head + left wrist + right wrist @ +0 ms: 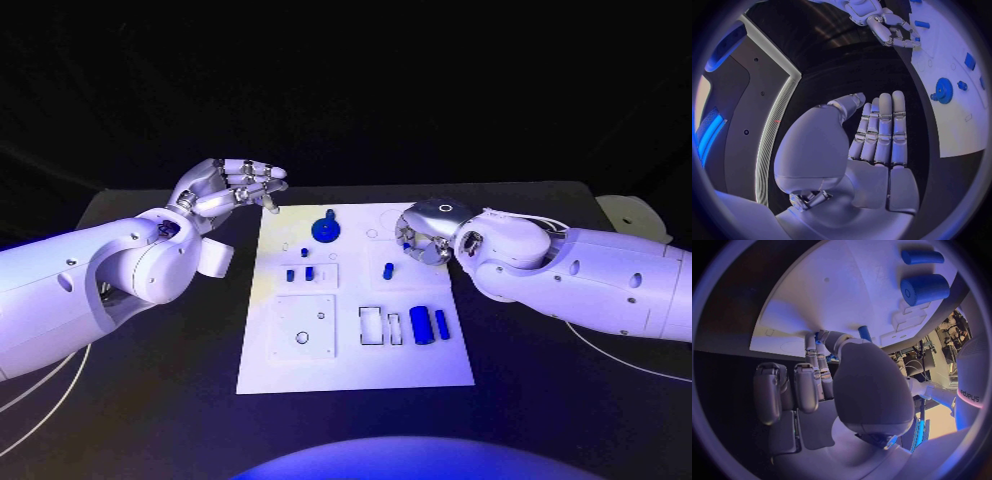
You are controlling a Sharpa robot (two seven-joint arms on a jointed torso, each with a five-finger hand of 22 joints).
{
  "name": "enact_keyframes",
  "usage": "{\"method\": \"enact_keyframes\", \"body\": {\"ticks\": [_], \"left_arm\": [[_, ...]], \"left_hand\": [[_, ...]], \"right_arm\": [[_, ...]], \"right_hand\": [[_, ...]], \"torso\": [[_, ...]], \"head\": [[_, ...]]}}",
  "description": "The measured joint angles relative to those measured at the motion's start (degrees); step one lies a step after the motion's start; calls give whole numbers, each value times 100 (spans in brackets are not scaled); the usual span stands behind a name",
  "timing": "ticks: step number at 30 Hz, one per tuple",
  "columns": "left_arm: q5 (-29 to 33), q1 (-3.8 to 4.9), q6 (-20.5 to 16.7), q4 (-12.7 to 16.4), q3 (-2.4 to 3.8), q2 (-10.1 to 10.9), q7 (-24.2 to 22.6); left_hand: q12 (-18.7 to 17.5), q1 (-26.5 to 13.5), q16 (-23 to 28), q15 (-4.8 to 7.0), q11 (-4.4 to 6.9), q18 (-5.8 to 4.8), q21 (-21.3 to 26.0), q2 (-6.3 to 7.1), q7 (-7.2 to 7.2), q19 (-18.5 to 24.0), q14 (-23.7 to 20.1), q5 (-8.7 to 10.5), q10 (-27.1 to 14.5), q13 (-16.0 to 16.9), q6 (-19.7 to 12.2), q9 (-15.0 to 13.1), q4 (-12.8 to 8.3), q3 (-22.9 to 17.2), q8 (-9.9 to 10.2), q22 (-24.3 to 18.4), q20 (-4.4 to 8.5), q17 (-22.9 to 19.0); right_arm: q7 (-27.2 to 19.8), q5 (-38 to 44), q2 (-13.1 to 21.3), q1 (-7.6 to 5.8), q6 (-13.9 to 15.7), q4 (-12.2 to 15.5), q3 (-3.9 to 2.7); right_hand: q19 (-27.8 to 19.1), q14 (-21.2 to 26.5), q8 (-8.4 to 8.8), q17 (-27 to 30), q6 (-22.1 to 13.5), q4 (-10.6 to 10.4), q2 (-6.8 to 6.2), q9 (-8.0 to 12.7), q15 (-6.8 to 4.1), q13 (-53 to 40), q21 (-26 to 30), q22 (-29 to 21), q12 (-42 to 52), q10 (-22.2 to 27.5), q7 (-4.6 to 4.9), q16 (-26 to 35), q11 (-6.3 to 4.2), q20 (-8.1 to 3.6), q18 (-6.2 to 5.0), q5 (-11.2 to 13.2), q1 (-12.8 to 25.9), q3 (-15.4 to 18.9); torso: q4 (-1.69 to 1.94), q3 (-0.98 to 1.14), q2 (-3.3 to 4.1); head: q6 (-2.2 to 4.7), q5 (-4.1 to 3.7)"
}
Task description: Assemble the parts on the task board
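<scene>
White board: mid-table, blue parts lying on it, gear at far end.
Left hand: off board's far-left corner, fingers apart, holding nothing.
Right hand: over far-right edge; grasp impossible to tell.

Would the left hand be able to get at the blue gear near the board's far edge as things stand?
Probably yes. The left hand hovers beside the task board, holding nothing, fingers straight. The blue gear stands uncovered, nothing between them. The right hand works at the opposite edge, apart from it.
</scene>
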State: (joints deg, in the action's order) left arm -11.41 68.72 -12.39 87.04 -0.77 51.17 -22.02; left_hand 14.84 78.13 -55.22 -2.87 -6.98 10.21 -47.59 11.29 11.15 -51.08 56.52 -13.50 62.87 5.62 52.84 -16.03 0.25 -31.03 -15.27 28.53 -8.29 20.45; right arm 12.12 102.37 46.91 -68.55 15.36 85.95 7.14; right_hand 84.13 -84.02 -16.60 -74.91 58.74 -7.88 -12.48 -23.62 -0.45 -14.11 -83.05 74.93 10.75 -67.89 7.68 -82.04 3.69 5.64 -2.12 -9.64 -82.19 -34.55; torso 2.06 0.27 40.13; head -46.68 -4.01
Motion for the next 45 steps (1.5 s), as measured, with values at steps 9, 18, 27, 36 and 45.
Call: {"method": "enact_keyframes", "body": {"ticks": [9, 18, 27, 36, 45], "left_arm": [[1, 0, 6, -2, -1, 11, 50], [1, 0, 20, -2, -7, 19, 108], [0, -1, 49, -4, -11, 21, 163], [0, -1, 79, -12, -13, 23, 192], [0, -3, 109, -32, -15, 28, 217]], "left_hand": [[-3, 23, 6, 0, 0, 0, 0, -23, 20, 0, 0, 0, 0, -6, -20, 9, -35, 3, 34, 17, 0, -12], [-53, 23, 71, -43, -61, 0, 0, -22, 73, 21, -43, -26, -61, -22, -74, 35, -82, 20, 88, 42, -21, -33], [-74, 23, 71, -55, -61, 0, 0, -22, 73, 33, -55, -26, -61, -22, -73, 36, -82, 20, 88, 47, -33, -39], [-74, 23, 71, -63, -82, 0, 0, -22, 92, 41, -63, -26, -82, -21, -93, 40, -82, 20, 87, 47, -41, -39], [-74, 23, 71, -63, -82, 1, 0, -22, 92, 62, -63, -26, -82, -26, -92, 40, -81, 20, 87, 47, -20, -38]], "right_arm": [[25, 58, 31, 10, -4, 37, -1], [26, 83, 43, 18, 28, 52, 2], [28, 81, 64, 32, 115, 75, 12], [56, 74, 102, 56, 247, 108, 23], [92, 68, 183, 73, 441, 183, 17]], "right_hand": [[-22, 0, 6, 0, 12, 199, 60, -40, 0, 28, -26, 0, -62, -84, 0, 34, 0, -21, 1, -203, -48, -135], [-22, 0, 33, -4, 32, 310, 104, -46, 0, 24, -26, -1, -105, -83, 20, 57, 0, -21, 0, -204, -17, -243], [-22, 0, 40, -3, 31, 331, 105, -47, 0, 36, -48, -2, -105, -83, 20, 57, 2, -21, 0, -204, -16, -252], [-22, 0, 23, -3, 11, 332, 162, -64, 0, 58, -50, -2, -150, -85, 19, 57, 5, -21, -1, -177, 47, -252], [-22, 0, 42, -2, 39, 365, 146, -88, 1, 56, -95, -3, -180, -123, 20, 57, 0, -20, -1, -23, 198, -253]], "torso": [[4, -2, -2], [2, -1, -2], [2, -1, -3], [1, -1, -3], [1, -4, -6]], "head": [[-12, -8], [-9, -20], [-2, -29], [3, -34], [16, -36]]}}
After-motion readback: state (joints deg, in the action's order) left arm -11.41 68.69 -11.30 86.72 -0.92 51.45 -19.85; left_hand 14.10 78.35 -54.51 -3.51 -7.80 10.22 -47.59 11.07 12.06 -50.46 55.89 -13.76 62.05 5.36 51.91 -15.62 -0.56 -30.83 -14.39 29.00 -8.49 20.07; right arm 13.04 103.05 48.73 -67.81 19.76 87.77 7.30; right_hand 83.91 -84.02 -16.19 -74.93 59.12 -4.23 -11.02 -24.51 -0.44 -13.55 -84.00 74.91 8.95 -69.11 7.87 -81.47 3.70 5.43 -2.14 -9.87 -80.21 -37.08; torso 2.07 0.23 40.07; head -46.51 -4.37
